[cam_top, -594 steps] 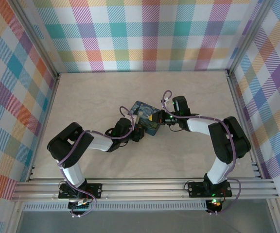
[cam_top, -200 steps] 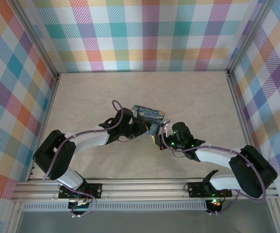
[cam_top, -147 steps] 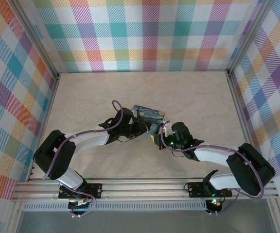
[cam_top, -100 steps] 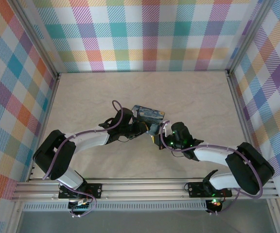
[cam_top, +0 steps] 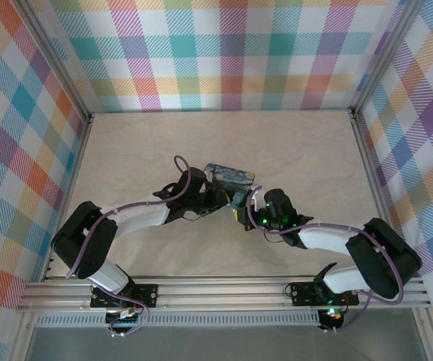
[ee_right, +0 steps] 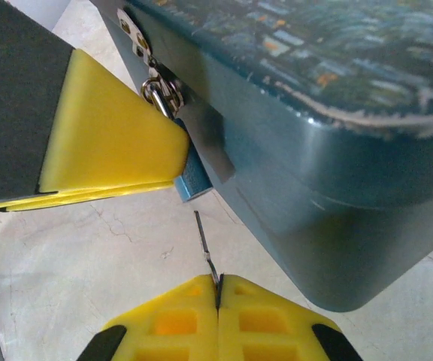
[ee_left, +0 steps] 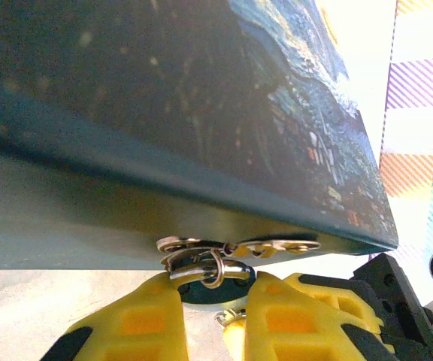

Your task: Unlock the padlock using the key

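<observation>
The tiny padlock, teal-bodied with a silvery shackle, hangs from the hasp on the front of the Starry-Night tin. My left gripper is shut on its body, one yellow finger on each side. In the right wrist view the padlock pokes out below a left finger. My right gripper is shut on the thin dark key. The key points up at the padlock's underside, a short gap from it. From above, the left gripper and the right gripper meet at the tin's near edge.
The tin lies mid-table on the beige surface, tilted slightly. Its rounded corner sits just right of the key. Checked walls enclose the table on three sides. An aluminium rail runs along the near edge.
Since three seconds ago the right arm has swung from the tin's right side to its near side, and the left arm has stretched out. In the last second the right gripper has edged slightly towards the padlock.
</observation>
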`<state>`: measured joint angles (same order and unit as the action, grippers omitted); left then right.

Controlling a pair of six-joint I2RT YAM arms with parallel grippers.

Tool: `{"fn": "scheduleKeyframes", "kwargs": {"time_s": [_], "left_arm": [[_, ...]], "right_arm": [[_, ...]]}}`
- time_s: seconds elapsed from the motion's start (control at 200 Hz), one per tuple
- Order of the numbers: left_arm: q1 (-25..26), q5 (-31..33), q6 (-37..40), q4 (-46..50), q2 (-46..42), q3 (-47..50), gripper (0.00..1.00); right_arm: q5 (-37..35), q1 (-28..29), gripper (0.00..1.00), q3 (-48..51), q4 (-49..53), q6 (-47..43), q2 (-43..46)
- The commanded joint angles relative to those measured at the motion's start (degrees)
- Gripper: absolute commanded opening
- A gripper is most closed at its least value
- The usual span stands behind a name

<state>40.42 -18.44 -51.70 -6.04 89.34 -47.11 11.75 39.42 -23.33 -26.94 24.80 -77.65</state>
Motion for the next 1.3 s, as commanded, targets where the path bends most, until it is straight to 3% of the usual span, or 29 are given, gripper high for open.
{"fn": "scheduleKeyframes", "kwargs": {"time_s": [0.0, 1.295], "left_arm": [[0.6, -0.7, -0.6, -0.8, -0.5, -1.9, 0.12], [1.6, 0.0, -0.9, -0.5, -0.6, -2.0, 0.12]], "right_arm": [[-0.6, 0.3, 0.01, -1.5, -1.8, 0.3, -0.5], [-1.8, 0.3, 0.01, -0.9, -5.1, 1.0, -0.6]]}}
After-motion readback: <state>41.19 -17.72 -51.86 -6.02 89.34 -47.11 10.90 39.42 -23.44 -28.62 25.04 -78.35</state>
